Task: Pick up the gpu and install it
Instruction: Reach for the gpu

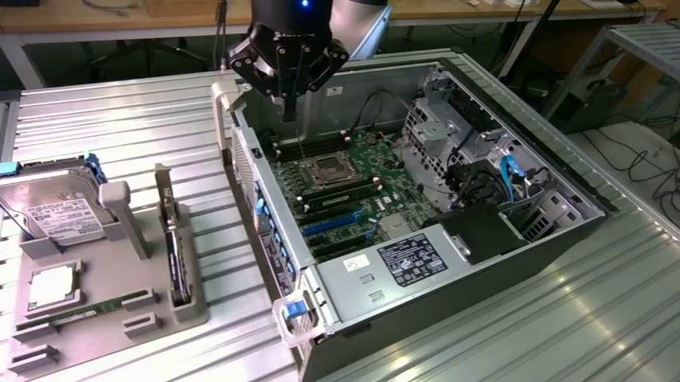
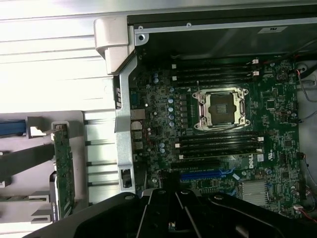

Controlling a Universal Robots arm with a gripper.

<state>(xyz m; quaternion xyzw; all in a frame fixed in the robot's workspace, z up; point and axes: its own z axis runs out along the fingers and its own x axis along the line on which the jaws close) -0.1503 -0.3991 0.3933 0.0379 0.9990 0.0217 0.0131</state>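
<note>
Fixture slot on the exterior view's left carries the gpu (image 1: pixel 174 251), which stands on its long edge with the upper edge free and nothing above it. In the wrist view the gpu (image 2: pixel 64 163) shows as a narrow green strip, edge-on. Its metal bracket end points toward the far side of the table. The gray holder (image 1: pixel 138 278) grips only the lower edge. Beside the card, on the side away from the case, a holder post rises, and past it a hard drive (image 1: pixel 59 211) leans in its own cradle. A memory stick (image 1: pixel 91 310) stands on its long edge near the holder's front edge.

Between the holder and the computer case (image 1: pixel 247 159) runs a strip of bare ribbed table (image 1: pixel 127 119), so the card's case-facing side has open room. The case lies on its side with the panel off. Its rim wall stands between the card and the motherboard (image 1: pixel 361 183). On the board, blue expansion slots (image 1: pixel 330 227) sit between the CPU socket (image 1: pixel 327 169) and the power supply (image 1: pixel 393 267), with one end close to the wall.

The gripper (image 1: pixel 289 107) hangs above the case's far corner, well apart from the gpu, with its fingers drawn together to a narrow point and nothing between them.
</note>
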